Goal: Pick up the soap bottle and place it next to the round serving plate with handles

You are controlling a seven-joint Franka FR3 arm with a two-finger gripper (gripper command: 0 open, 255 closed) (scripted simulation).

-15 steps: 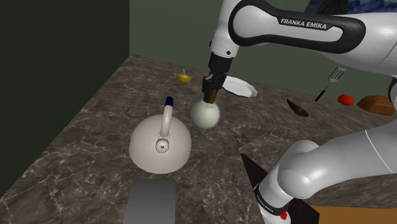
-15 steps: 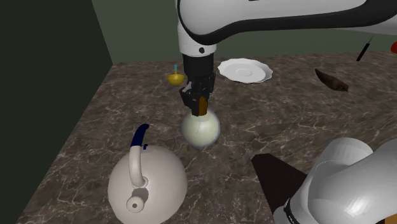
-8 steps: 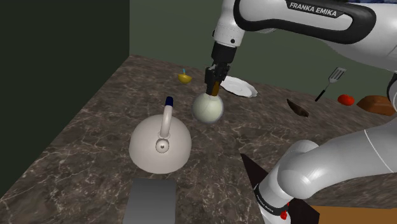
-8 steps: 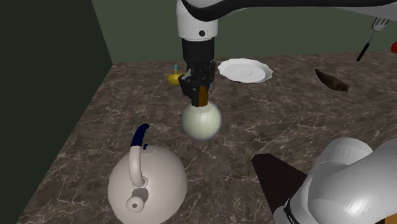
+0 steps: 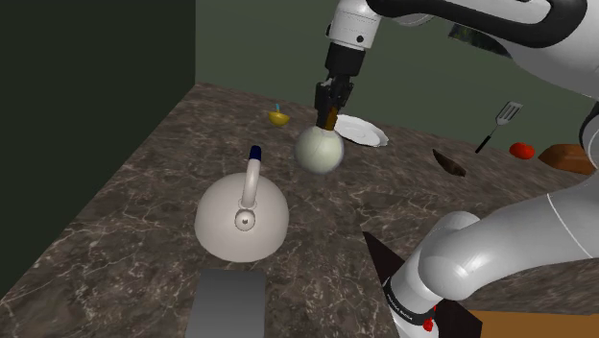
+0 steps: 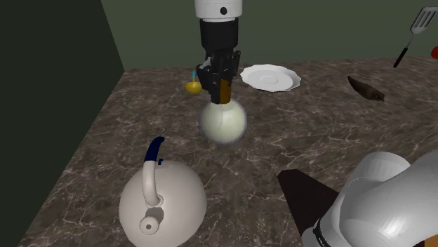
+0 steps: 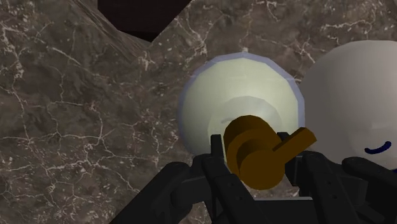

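Here, pinched at its brown pump by the gripper: round pale soap bottle, hanging above the marbled counter, upper centre of the shoulder view; white plate just right behind, white kettle lower left, small yellow dish upper left, apart

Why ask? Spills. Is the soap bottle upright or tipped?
Upright: the soap bottle hangs with its brown pump topmost, clasped by the jaws of the gripper, round body below.

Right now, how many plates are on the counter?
1. The white plate lies at the counter's far side, just beyond the bottle that the gripper holds. The arm may hide others.
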